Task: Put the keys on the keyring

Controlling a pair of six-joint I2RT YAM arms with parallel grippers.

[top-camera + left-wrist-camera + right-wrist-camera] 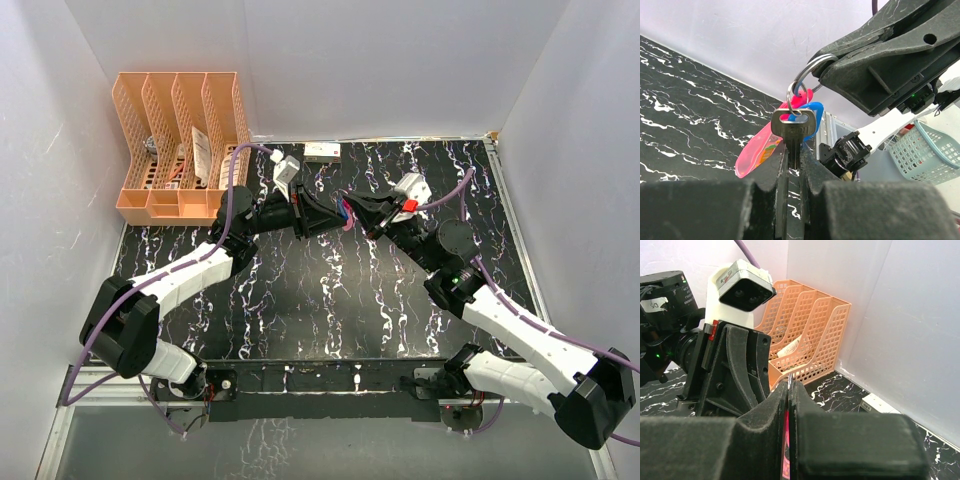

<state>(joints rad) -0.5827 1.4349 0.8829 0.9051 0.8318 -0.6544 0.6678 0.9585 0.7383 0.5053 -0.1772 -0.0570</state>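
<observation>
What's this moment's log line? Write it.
left gripper: shut on silver key | right gripper: shut on ring | blue key, red strap: hanging by ring

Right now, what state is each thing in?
keyring: clamped in the right claw.
silver key: head up, threaded on the keyring.
blue key: behind the silver key, threading hidden.
pink strap: hanging from the keyring.
left claw: shut on the silver key's blade.
</observation>
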